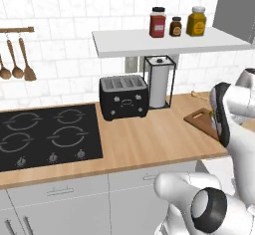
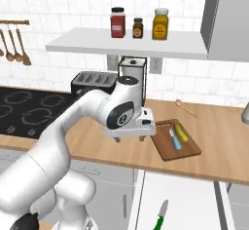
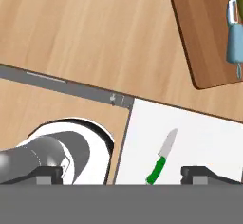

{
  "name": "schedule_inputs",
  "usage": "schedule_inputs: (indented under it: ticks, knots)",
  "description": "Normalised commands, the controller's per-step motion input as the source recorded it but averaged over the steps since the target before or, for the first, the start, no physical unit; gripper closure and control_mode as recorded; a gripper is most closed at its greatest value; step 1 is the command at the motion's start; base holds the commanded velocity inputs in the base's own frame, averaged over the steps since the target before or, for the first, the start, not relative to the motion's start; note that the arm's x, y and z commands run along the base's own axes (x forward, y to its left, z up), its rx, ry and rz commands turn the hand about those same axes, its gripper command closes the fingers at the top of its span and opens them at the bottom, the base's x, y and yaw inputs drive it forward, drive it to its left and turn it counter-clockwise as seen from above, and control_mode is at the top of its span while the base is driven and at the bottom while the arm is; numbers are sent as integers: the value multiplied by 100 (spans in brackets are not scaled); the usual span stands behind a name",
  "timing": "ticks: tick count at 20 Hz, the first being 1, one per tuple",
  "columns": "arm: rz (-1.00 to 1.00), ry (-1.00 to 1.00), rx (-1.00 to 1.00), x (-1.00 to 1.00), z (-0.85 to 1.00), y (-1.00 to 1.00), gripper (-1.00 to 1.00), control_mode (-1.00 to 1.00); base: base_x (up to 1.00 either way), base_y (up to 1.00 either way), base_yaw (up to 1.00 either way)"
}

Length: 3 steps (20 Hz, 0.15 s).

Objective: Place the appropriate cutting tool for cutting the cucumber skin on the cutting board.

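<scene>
1. One green-handled knife point(image 3: 161, 159) lies in the open white drawer point(image 3: 209, 137), below the counter edge.
2. Our gripper point(image 3: 123, 173) hovers above it, jaws spread, empty.
3. We should leave the knife there; the peeler is already on the cutting board point(image 2: 176, 146), beside the cucumber point(image 2: 181, 132).

Matt reddish-brown wood makes the cutting board point(image 3: 204, 33) (grain faint), just ahead of the gripper point(image 3: 121, 173); the cutting tool point(image 3: 161, 157) in the drawer below it looks glossy green plastic, pale metal blade.
</scene>
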Motion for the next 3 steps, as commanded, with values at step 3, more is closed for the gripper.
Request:
schedule_inputs:
  ticks: [3]
  knots:
    - [-24, 0, -15, -100, 30, 98, -100, -100, 0, 0, 0]
